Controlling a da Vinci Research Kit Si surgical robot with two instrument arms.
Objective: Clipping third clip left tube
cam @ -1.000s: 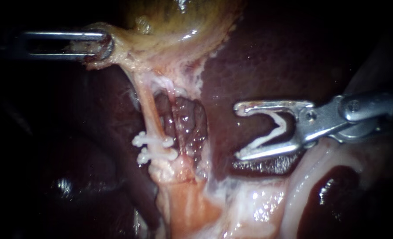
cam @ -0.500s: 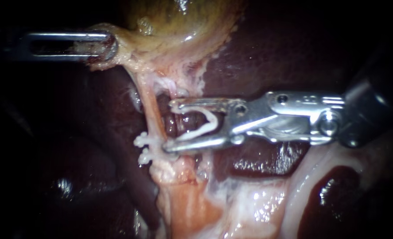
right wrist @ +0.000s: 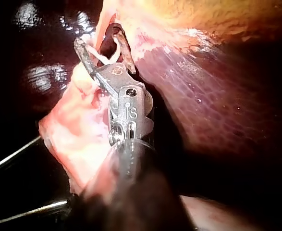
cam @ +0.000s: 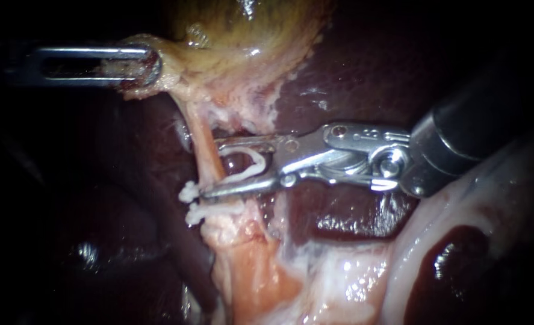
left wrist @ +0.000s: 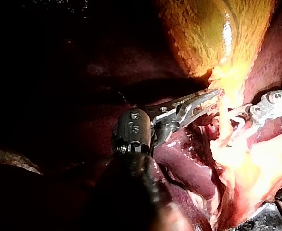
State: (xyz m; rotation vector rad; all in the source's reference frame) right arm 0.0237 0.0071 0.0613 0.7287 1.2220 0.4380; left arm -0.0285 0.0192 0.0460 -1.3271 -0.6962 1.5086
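**Loaded clip at the left tube**

The right tool (cam: 211, 168), jaws apart, holds one open white clip (cam: 251, 165), its tips at the left tube (cam: 201, 141). Its lower jaw partly covers the upper of two seated clips (cam: 188, 192) there. The left tool (cam: 140, 63) is clamped on the gallbladder (cam: 242, 24) edge. Liver (cam: 363, 72) lies behind.

On my left instrument (cam: 146, 63) the shaft is lost in the dark at left, and the tip is sunk in the gallbladder (cam: 242, 30) edge it grips. The gallbladder runs off the far edge. My right instrument (cam: 211, 168), holding the open clip (cam: 251, 165), covers most of one fastened clip (cam: 188, 191) on the left tube (cam: 201, 141).
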